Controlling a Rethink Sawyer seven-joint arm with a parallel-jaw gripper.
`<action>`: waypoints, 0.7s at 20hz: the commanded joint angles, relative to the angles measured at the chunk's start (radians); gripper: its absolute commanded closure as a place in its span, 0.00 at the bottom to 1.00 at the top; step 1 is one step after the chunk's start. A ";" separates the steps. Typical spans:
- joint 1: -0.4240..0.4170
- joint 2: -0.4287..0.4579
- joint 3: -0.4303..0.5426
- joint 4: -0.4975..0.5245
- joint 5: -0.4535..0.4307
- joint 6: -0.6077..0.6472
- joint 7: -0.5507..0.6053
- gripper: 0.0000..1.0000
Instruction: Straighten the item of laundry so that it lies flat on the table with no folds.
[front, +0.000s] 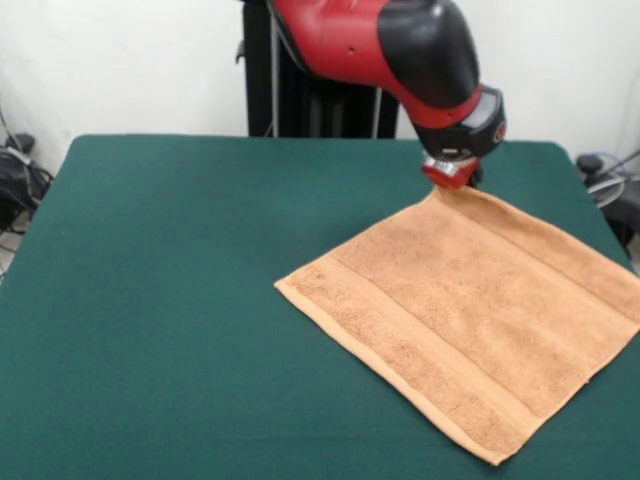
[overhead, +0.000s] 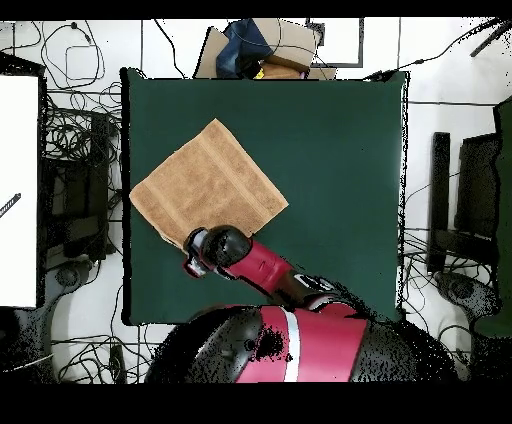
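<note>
The towel (front: 470, 315) is lying spread nearly flat on the right of the green felt tabletop (front: 150, 300), its far corner rising to the gripper (front: 452, 176); whether the jaws are clamping it cannot be told. Lifting or dragging that corner risks refolding the soft, banded terry square.

Layout of towel, gripper and table, front and overhead views.

In the front view the towel (front: 470, 325) lay spread on the table (front: 160, 300) in the lower right of the frame, turned cornerwise; the gripper (front: 452, 173) stood at its uppermost corner. In the overhead view the towel (overhead: 208, 184) occupied the table's (overhead: 330, 180) left half, with the gripper (overhead: 193, 262) just below it.
</note>
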 joint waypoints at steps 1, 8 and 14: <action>-0.008 0.038 0.071 0.034 -0.052 -0.050 -0.077 1.00; -0.083 0.048 0.032 -0.030 -0.104 0.039 -0.115 1.00; -0.107 -0.024 0.074 -0.036 -0.090 0.142 -0.079 1.00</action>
